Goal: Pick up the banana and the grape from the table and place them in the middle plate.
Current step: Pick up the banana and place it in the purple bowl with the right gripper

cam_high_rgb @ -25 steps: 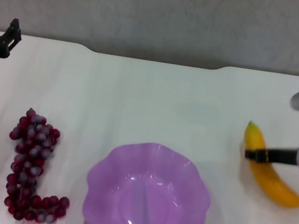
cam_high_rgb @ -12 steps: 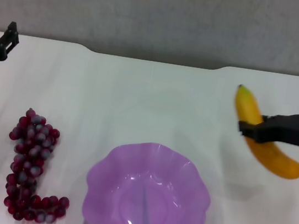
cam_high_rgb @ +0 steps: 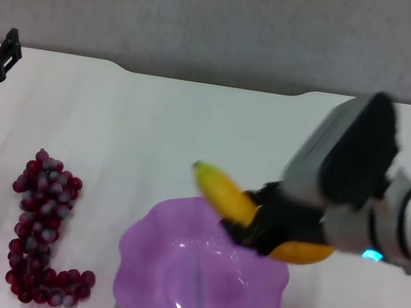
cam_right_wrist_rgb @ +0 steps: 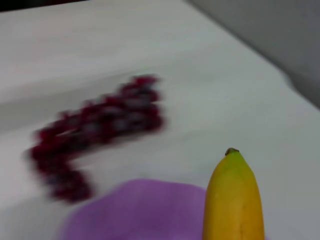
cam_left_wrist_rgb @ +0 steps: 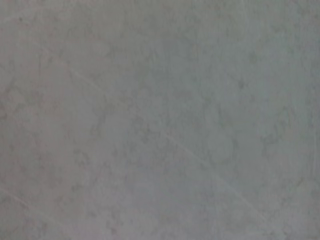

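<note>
Our right gripper [cam_high_rgb: 256, 226] clamps the banana [cam_high_rgb: 223, 193] in the air above the middle plate's [cam_high_rgb: 137, 255] far rim. The grape [cam_high_rgb: 41, 223] lies near the table's [cam_high_rgb: 155, 132] left edge. Our left gripper [cam_high_rgb: 6, 49] sits at the far-left corner; we cannot tell whether it is open or closed.

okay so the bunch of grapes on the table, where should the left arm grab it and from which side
Probably from straight above, across the long upright run of the grape bunch, near its middle. The bunch lies flat on the table in an L shape, widest at its far end, with bare table on both sides for the fingers. The left gripper sits at the far left edge. The right gripper holds the banana over the purple plate.
</note>
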`<act>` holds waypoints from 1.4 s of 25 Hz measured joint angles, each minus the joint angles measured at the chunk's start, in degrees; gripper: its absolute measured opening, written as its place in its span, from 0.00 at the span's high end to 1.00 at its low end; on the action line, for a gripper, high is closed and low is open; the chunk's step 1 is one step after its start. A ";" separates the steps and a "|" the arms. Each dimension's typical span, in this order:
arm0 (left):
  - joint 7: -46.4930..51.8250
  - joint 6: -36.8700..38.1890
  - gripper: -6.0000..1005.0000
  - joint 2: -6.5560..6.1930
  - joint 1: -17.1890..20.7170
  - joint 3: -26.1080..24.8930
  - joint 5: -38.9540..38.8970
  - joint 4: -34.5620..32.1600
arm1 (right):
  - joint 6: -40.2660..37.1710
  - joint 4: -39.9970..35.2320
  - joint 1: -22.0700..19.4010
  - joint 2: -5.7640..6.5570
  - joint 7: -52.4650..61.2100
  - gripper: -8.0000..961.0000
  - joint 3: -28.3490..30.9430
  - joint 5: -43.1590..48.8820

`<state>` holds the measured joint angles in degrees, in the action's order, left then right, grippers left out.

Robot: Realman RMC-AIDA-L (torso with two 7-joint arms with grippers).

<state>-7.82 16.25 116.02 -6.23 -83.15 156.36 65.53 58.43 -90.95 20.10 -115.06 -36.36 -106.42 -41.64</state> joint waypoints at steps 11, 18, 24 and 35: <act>-0.05 0.01 0.28 -0.03 -0.29 0.00 0.00 0.04 | 1.18 3.72 5.46 -0.06 -2.76 0.47 -9.84 0.67; 0.01 0.01 0.28 0.02 -0.66 0.01 0.00 0.00 | -5.65 19.28 14.43 -0.33 1.06 0.47 -15.07 0.29; -0.01 0.01 0.28 0.04 -1.26 0.17 0.00 -0.08 | -10.10 25.66 17.78 -0.41 2.23 0.47 -16.79 0.02; 0.00 0.01 0.28 0.08 -1.16 0.22 0.00 -0.13 | -12.45 25.75 17.99 -0.43 4.58 0.47 -16.61 -0.03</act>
<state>-7.83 16.26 116.10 -7.39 -82.93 156.36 65.41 45.98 -65.21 38.09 -115.49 -31.79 -123.03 -41.67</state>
